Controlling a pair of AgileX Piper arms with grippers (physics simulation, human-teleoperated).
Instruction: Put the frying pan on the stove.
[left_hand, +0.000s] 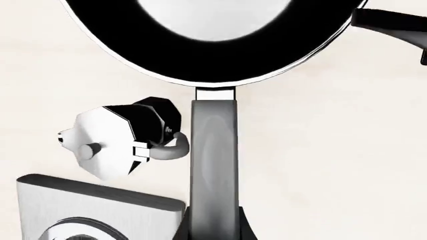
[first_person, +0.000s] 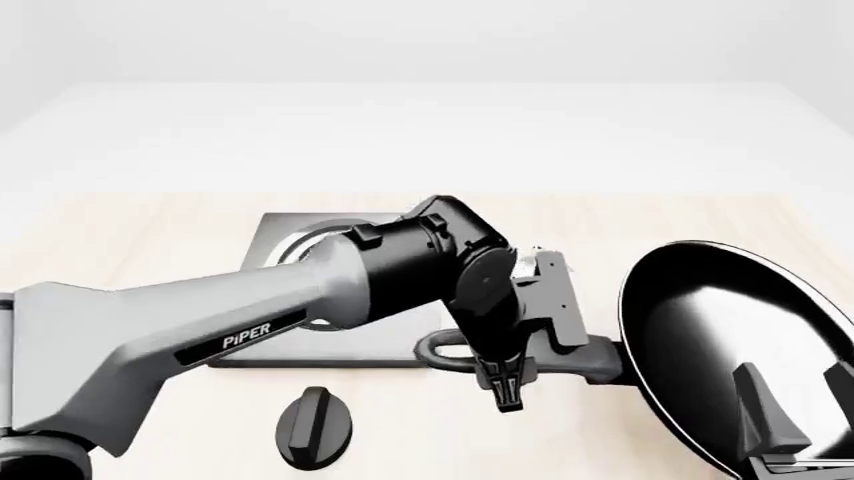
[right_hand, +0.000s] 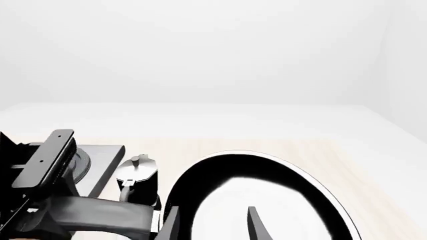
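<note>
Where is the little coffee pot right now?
In the front view, the moka pot is mid-table, mostly hidden behind the left arm, between the stove and the frying pan.

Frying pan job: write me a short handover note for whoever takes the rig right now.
Left hand: down on the frying pan handle, fingers on either side of it and apparently shut on it.
Right hand: low near the pan's rim, fingers apart, holding nothing.
Pan: at the right, tilted, not on the stove. Stove sits centre-left, partly hidden behind the left arm. The moka pot stands between stove and pan; the knob lies in front of the stove.
Done: handle grasped. Left: carry the pan over, past the moka pot, and set it on the stove rings.
</note>
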